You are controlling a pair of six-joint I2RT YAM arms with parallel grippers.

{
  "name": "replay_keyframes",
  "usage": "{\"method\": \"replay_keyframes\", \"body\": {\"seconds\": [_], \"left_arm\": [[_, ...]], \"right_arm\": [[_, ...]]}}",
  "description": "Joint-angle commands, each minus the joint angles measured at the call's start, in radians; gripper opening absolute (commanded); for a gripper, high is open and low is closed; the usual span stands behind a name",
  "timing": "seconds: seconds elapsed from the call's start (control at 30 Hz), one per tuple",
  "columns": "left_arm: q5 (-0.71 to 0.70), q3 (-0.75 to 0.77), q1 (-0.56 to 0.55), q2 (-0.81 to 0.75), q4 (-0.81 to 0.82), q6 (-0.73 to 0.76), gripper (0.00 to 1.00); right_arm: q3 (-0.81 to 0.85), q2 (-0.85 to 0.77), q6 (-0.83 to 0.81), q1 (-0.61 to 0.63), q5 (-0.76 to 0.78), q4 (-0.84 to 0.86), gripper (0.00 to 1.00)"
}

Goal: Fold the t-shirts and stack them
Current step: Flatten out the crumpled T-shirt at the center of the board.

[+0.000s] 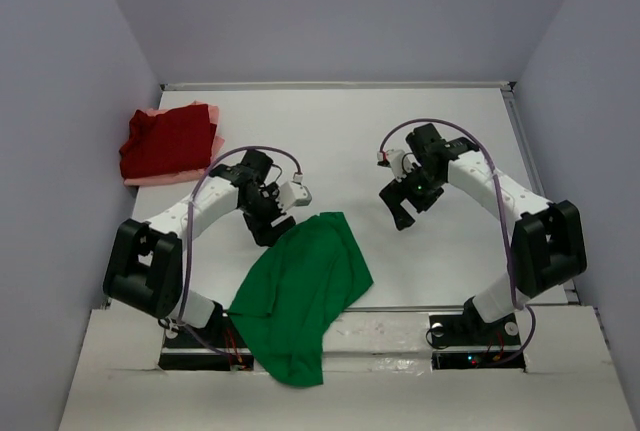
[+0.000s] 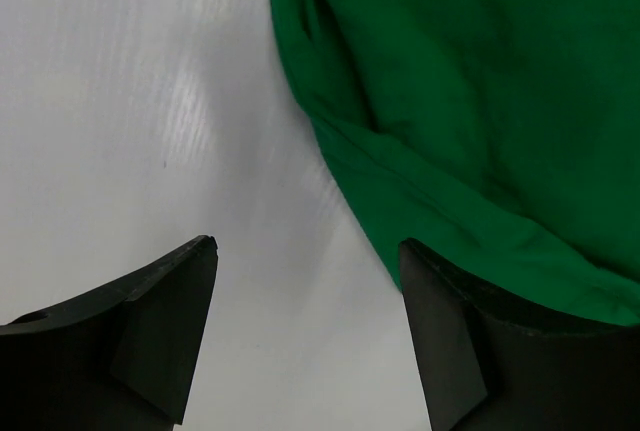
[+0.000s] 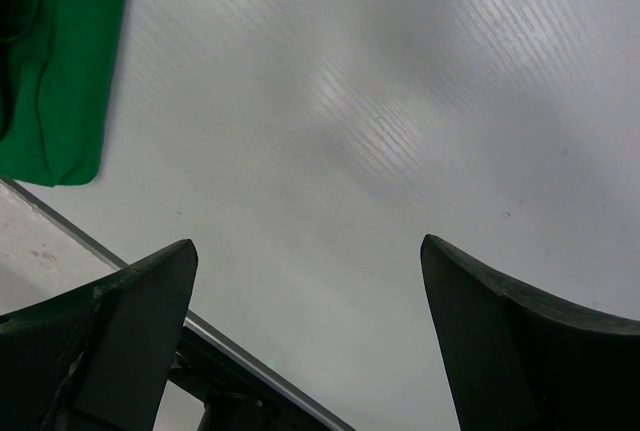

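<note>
White bench (image 1: 400,131), pale walls: a bright green t-shirt (image 1: 300,291) lies rumpled, spilling over the near edge. A dark red t-shirt (image 1: 165,141) sits atop a pale pink t-shirt (image 1: 140,181) at far left. The left end effector (image 1: 268,229), fingers spread, is at the green hem; the right end effector (image 1: 402,213), likewise spread and holding nothing, is over bare bench.

Lab rig, white table (image 1: 350,131), bare walls (image 1: 340,11)

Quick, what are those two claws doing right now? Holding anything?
Left gripper: open, holding nothing, its tips at the edge of the green t-shirt.
Right gripper: open, holding nothing, above the table.
</note>
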Motion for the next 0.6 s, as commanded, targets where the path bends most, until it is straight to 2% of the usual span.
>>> {"method": "replay_keyframes", "body": {"seconds": [0.0,0.23,0.57], "left_arm": [[0.030,0.012,-0.052,0.018,-0.066,0.025,0.83],[0.072,0.038,-0.110,0.097,-0.086,0.018,0.82],[0.138,0.060,-0.167,0.117,-0.118,-0.004,0.75]], "right_arm": [[-0.026,0.010,0.013,0.001,0.028,0.048,0.98],[-0.054,0.014,0.017,0.001,0.047,0.068,0.98],[-0.077,0.034,0.013,0.001,0.068,0.091,0.97]]}}
